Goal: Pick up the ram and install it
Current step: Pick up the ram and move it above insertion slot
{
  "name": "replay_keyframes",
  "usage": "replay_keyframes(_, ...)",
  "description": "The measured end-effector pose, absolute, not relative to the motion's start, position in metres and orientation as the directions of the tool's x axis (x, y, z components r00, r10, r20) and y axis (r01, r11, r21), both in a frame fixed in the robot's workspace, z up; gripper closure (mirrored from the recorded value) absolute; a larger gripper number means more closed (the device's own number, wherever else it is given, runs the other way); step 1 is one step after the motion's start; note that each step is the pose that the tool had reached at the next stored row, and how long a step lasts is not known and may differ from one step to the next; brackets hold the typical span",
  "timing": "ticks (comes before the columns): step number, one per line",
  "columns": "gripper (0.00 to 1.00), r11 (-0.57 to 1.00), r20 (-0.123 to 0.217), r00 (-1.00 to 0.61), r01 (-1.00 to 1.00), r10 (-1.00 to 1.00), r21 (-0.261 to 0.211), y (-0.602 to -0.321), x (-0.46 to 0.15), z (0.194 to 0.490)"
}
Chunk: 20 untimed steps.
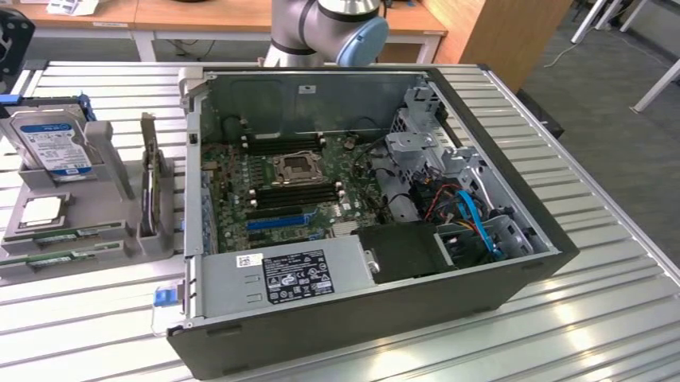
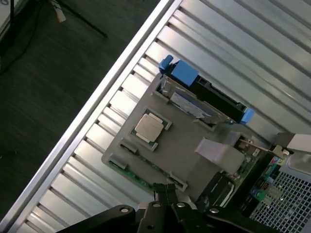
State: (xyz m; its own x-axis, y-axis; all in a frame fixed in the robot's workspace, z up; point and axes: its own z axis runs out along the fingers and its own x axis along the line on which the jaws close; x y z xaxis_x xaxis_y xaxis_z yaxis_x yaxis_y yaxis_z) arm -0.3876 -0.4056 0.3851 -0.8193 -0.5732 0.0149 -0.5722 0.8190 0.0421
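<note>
Your gripper [image 2: 165, 190] is closed on nothing, its fingertips pinched together as it hovers over the outer edge of the gray holder [image 2: 180, 150] on the table [image 1: 616, 334]. The ram [image 1: 62, 259] sits untouched in the holder's outermost slot, which keeps it straight and reachable from above. It is probably this stick rather than its twin [image 1: 83, 232] just beside it. The open computer case [image 1: 447, 310] stands alongside.

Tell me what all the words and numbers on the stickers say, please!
No text here can be read.
The hard drive: label print too small to read.
The power supply: writing on its black label too small to read.
The white sticker beside that: too blurred to read.
</note>
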Motion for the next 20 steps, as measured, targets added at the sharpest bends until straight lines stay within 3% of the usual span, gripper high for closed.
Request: replay_keyframes(20, 0.9, 0.593, 0.015, -0.592, -0.804, -0.805, 0.042, -0.4056, -0.3876, 0.3851)
